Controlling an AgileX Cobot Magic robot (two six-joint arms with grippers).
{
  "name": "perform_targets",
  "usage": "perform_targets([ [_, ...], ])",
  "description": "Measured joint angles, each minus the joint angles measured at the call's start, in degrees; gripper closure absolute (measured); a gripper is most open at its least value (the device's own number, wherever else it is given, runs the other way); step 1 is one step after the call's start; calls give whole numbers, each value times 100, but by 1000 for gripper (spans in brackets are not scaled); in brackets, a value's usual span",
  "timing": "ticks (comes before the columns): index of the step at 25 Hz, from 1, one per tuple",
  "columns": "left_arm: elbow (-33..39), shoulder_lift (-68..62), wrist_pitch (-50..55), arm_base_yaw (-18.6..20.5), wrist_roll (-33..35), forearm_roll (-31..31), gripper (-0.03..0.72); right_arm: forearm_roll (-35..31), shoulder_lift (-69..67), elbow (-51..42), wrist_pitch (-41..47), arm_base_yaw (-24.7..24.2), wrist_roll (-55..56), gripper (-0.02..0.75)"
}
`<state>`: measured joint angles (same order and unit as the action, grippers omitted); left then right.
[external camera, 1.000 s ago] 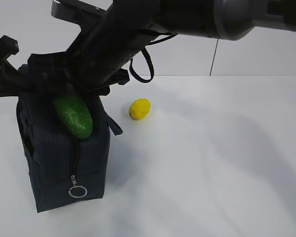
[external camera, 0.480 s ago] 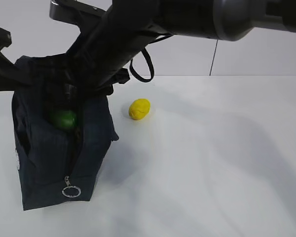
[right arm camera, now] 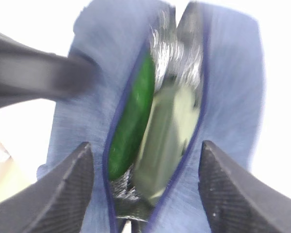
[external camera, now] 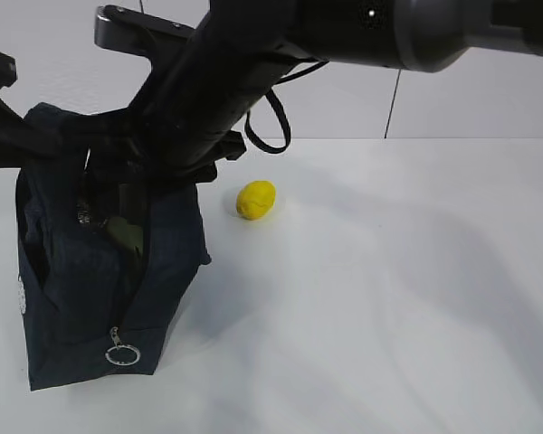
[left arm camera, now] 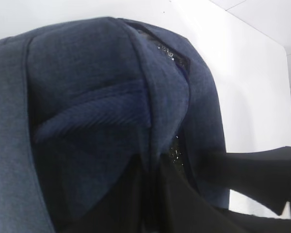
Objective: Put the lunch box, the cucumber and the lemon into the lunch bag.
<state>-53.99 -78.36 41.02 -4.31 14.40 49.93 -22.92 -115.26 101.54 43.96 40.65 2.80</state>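
Cucumber (right arm camera: 131,121) in lunch bag (right arm camera: 87,82), below spread right hand (right arm camera: 145,189) (empty)

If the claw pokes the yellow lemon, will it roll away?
Probably, a bit. The lemon is a rounded oval lying loose on the smooth white table, with nothing beside it to stop it. Its pointed tip would likely make it wobble and curve rather than roll straight. Its skin looks smooth, so it might slip in a loose pinch.

A plain white bench (external camera: 389,298) fills the frame. On it, at the left, stands the dark navy lunch bag (external camera: 90,298); the yellow lemon (external camera: 256,199) lies near it, toward upper centre, apart from the bag.
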Motion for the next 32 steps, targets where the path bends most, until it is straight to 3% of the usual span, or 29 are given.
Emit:
perform_targets([
  [7, 0, 0, 0, 4, 0, 0, 667, 245, 662, 0, 191, -150, -280, 209],
  [14, 0, 0, 0, 4, 0, 0, 667, 1521, 825, 17, 574, -650, 2, 209],
  [21, 0, 0, -12, 4, 0, 0, 667, 2110, 496, 17, 588, -1109, 717, 209],
  [27, 0, 0, -46, 4, 0, 0, 667, 2119, 115, 17, 123, -1136, 1409, 210],
  [32, 0, 0, -46, 4, 0, 0, 667, 2429, -160, 17, -163, -1136, 2735, 210],
])
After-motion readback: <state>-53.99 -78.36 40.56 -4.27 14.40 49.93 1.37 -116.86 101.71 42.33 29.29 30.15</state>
